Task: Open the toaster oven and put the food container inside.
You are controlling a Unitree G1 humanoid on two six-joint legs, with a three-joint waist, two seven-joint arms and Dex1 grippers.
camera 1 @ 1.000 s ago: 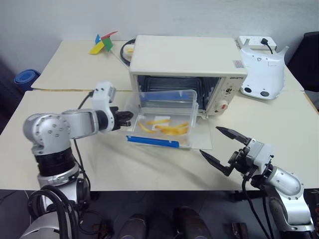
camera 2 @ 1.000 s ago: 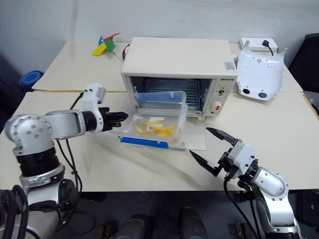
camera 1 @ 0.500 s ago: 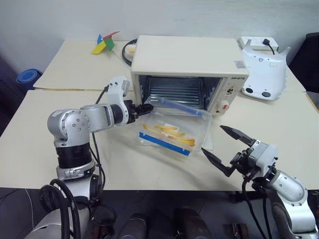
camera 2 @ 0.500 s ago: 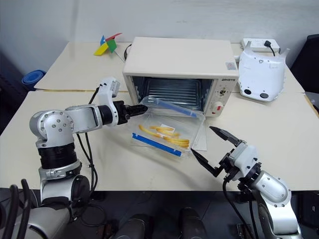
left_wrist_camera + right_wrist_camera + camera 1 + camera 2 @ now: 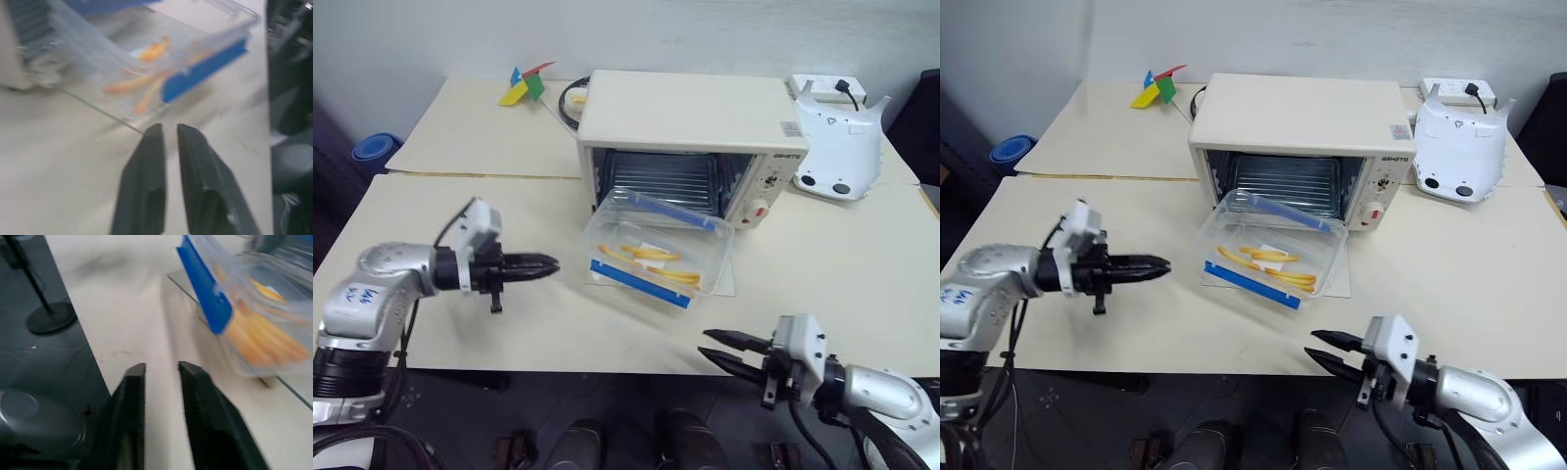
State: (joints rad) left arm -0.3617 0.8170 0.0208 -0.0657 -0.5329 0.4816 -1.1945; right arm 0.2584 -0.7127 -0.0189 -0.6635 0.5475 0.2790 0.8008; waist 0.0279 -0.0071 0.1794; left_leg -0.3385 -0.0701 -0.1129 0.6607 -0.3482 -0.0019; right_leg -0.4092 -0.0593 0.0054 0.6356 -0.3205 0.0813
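The food container (image 5: 658,254) is a clear rectangular plastic box with a blue strip clip (image 5: 639,284) along its near long side and a second blue clip (image 5: 675,211) along its far side. Inside lie several yellow-orange food strips (image 5: 651,257) with a small white patch among them. The box sits tilted on the lowered glass door of the toaster oven (image 5: 690,137) — its far edge is raised toward the oven's mouth, its near edge is down on the door, so it is half in front of the cavity and not inside it.

The toaster oven is cream-white and boxy, standing at the far middle of the table (image 5: 862,255). Its door is open, a wire rack (image 5: 664,182) shows inside, and knobs and a red button (image 5: 755,210) sit on its right panel.

The left gripper (image 5: 548,264) hovers above the table to the left of the container, well apart from it, pointing right toward it; its two black fingers are pressed together and hold nothing. The right gripper (image 5: 710,349) is at the near right edge of the table, pointing left, its fingers drawn close with a narrow gap between them, empty — the container is beyond it.

To the right of the oven stands a white rounded appliance (image 5: 840,147) with two dark buttons. At the far left of the table lies a coloured paper pinwheel (image 5: 524,84).
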